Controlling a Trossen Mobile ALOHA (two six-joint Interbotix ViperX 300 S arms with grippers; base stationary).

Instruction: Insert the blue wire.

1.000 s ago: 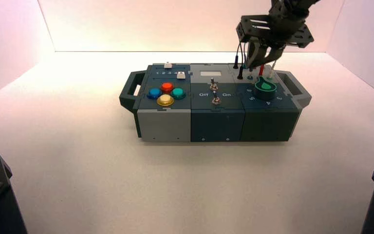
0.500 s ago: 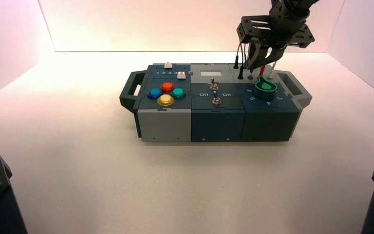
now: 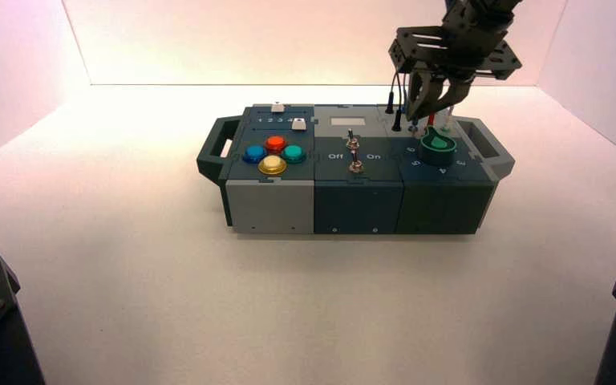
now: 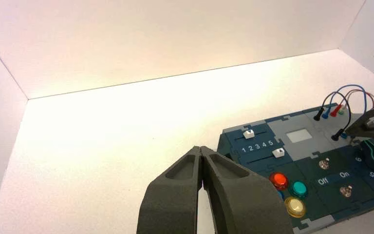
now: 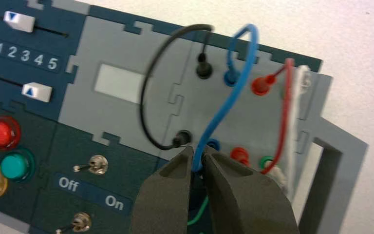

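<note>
We are seeing the right gripper [image 5: 199,158] at about one o'clock from the box's [image 3: 356,183] middle in the high view, hovering over the wire panel; its fingers are clenching the blue wire [image 5: 225,105] near its loose end. The wire's other end is sitting in the blue socket of the far row. From there the wire is arching up and running roughly towards six o'clock on the box, its held end coming down between the fingertips beside the near-row blue socket [image 5: 213,144]. We are not making out the held plug's own axis, as the fingers are hiding it.

The high view is showing us the gripper from behind, masking most of the loop; the right wrist view is revealing the grip, and the left wrist view is showing the arch from the side, beside the black wire [image 4: 342,97]. The left gripper [image 4: 200,148] is waiting outside the high view, its fingers pressing together.
</note>
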